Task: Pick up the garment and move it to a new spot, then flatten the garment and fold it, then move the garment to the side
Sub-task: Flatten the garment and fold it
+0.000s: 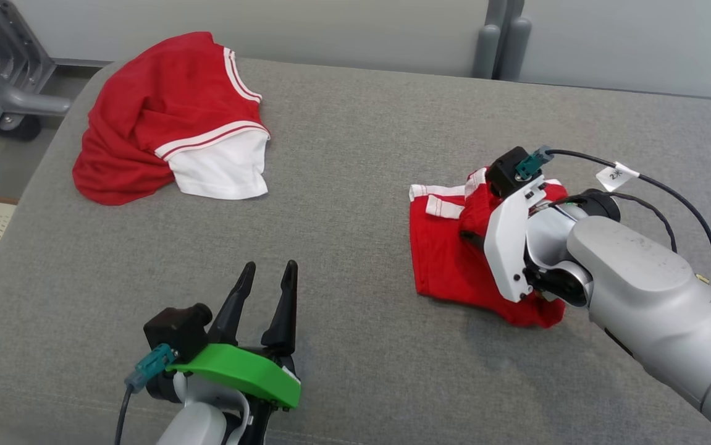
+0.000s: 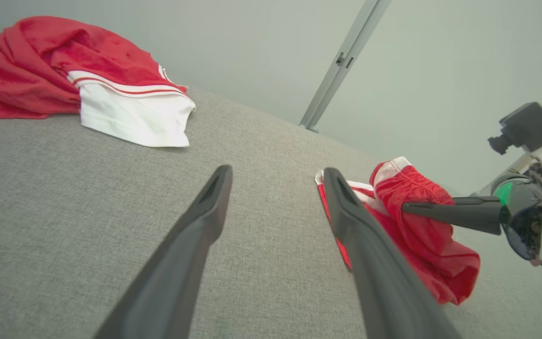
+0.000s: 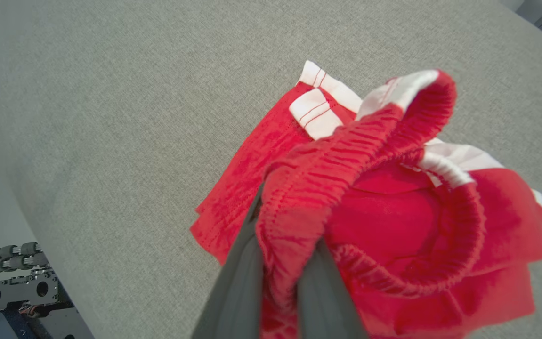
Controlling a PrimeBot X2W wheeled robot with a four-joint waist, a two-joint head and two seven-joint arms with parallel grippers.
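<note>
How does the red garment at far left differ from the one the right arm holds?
The shirt lies untouched in a loose heap; the shorts are pinched at their elastic waistband by the right gripper. The shirt is bigger, with a white sleeve; the shorts are smaller. Both are red with white trim.

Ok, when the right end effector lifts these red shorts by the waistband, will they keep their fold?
Probably not: the red shorts look thin and limp, wrinkling where the right end effector pinches them, so they should drape and unfold. The bunched elastic waistband likely holds well rather than slipping.
</note>
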